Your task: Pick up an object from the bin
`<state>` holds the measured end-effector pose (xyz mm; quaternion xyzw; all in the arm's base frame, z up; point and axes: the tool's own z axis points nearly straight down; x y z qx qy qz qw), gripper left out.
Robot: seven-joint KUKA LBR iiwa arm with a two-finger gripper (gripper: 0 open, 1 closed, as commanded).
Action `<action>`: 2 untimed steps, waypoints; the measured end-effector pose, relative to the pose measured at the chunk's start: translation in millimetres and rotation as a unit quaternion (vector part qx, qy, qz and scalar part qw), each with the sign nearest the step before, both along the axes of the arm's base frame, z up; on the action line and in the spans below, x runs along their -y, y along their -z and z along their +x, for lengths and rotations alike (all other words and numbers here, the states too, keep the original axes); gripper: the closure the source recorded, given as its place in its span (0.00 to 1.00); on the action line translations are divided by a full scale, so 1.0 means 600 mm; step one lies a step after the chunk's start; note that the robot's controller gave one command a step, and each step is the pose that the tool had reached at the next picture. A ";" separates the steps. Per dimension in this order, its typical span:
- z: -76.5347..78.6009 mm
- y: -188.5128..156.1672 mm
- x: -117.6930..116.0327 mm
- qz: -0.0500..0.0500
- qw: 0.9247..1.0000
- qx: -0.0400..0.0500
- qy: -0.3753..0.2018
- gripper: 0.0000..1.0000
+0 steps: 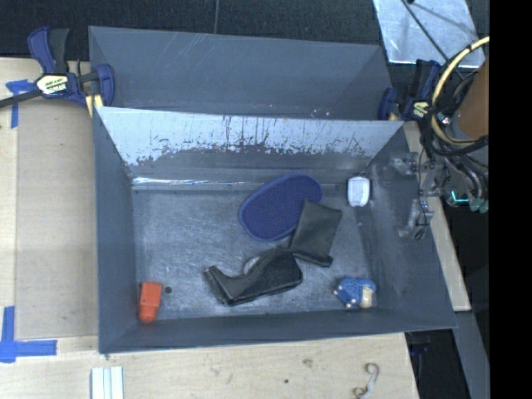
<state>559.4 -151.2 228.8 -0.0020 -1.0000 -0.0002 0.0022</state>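
Observation:
My gripper (420, 219) hangs over the bin's right sloping wall, apart from every loose thing. Nearest to it, a small white object (358, 191) lies at the back right of the bin floor. A small blue and white lump (356, 293) sits in the front right corner. Left of the white object a blue oval pad (278, 206) rests on the floor, and a black flat rectangular piece (315, 233) overlaps its lower right edge.
A black floppy, boot-like thing (253, 279) lies at the front middle of the floor. An orange block (150, 301) stands in the front left corner. The arm and its cables are outside the right rim.

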 end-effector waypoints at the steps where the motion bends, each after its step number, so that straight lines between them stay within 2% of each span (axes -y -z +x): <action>1: 0.025 0.111 -0.173 0.002 0.995 0.002 -0.104 0.00; 2: -0.036 0.266 -0.177 0.001 0.950 0.002 -0.313 0.00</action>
